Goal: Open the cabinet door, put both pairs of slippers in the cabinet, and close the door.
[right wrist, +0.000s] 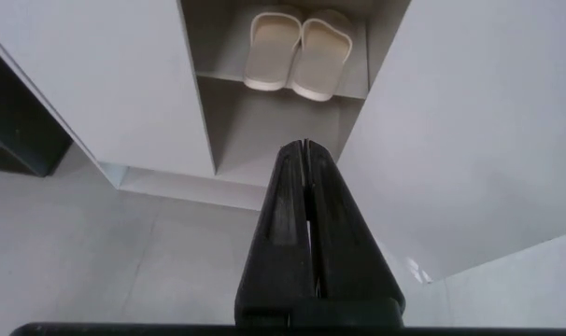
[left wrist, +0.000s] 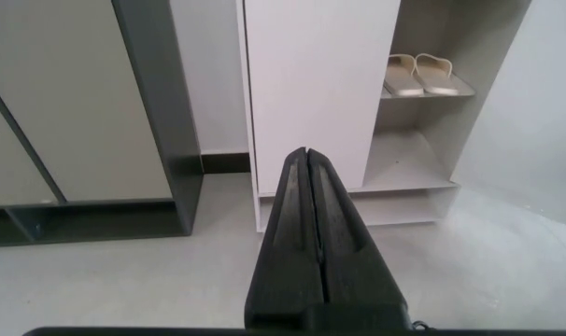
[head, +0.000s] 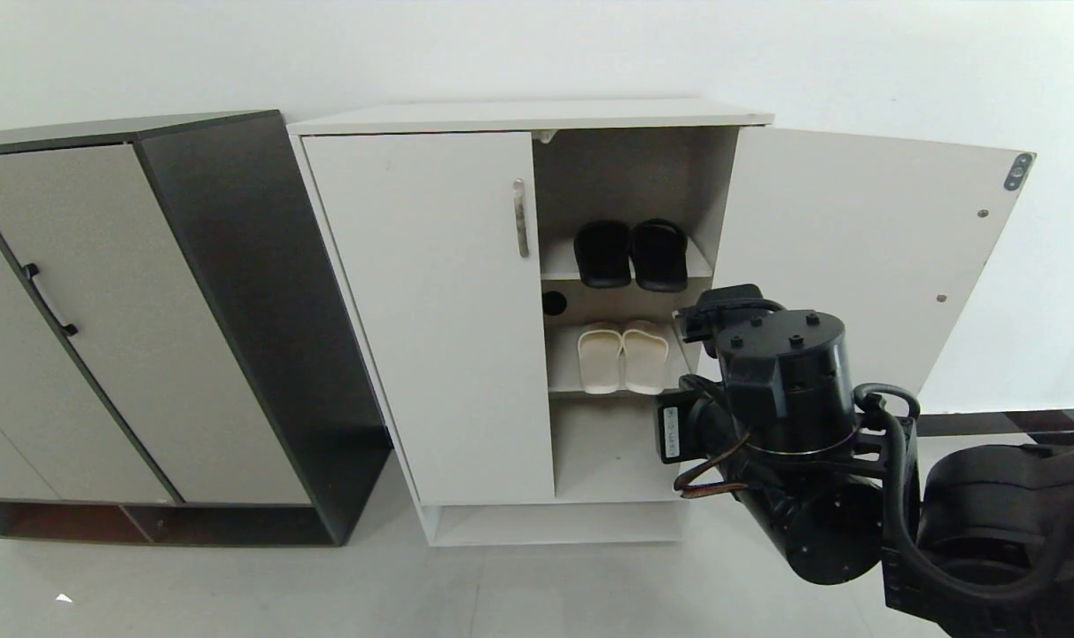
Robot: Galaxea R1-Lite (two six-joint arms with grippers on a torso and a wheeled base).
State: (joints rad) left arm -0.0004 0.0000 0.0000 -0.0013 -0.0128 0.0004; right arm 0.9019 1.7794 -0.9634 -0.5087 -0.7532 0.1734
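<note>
The white cabinet (head: 431, 310) has its right door (head: 865, 257) swung wide open and its left door shut. A black pair of slippers (head: 631, 254) lies on the upper shelf. A cream pair of slippers (head: 623, 356) (left wrist: 418, 73) (right wrist: 297, 51) lies on the middle shelf. My right arm is in front of the open compartment, beside the open door. My right gripper (right wrist: 306, 154) is shut and holds nothing, pointing at the lower compartment. My left gripper (left wrist: 307, 161) is shut and empty, low in front of the shut left door.
A dark grey cabinet (head: 147, 328) with a pale door and a black handle stands to the left of the white one. The grey floor (head: 324, 594) spreads out in front of both cabinets. A metal handle (head: 520, 217) is on the shut white door.
</note>
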